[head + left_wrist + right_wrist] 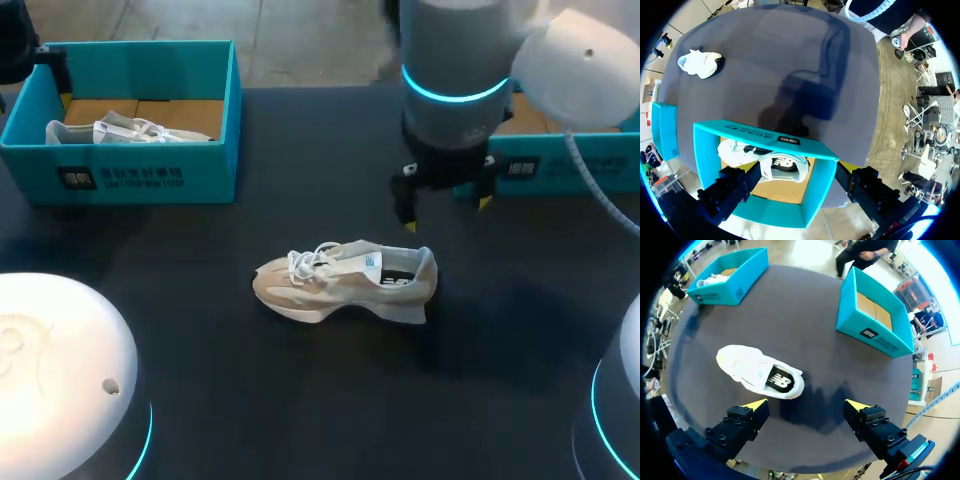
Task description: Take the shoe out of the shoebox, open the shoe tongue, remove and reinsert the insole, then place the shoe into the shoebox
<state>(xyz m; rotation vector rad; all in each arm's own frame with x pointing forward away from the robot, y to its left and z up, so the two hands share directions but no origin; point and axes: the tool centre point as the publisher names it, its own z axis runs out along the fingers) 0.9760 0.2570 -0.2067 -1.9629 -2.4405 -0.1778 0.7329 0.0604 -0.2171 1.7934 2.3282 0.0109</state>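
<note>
A beige and white shoe (345, 280) lies on its sole in the middle of the dark table, toe to the left. My right gripper (447, 212) hangs just behind and above its heel, open and holding nothing. In the right wrist view the shoe (760, 372) lies ahead of the open right gripper (807, 407), apart from both fingers. An empty teal shoebox (875, 320) stands at the back right. My left gripper (797, 185) hovers open over the left teal shoebox (765, 137). The shoe on the table (701, 63) shows far off in this view.
The left shoebox (130, 165) at the back left holds a second white shoe (130, 130). My right arm hides part of the right shoebox (560, 160). The arms' white bases (60, 370) fill the near corners.
</note>
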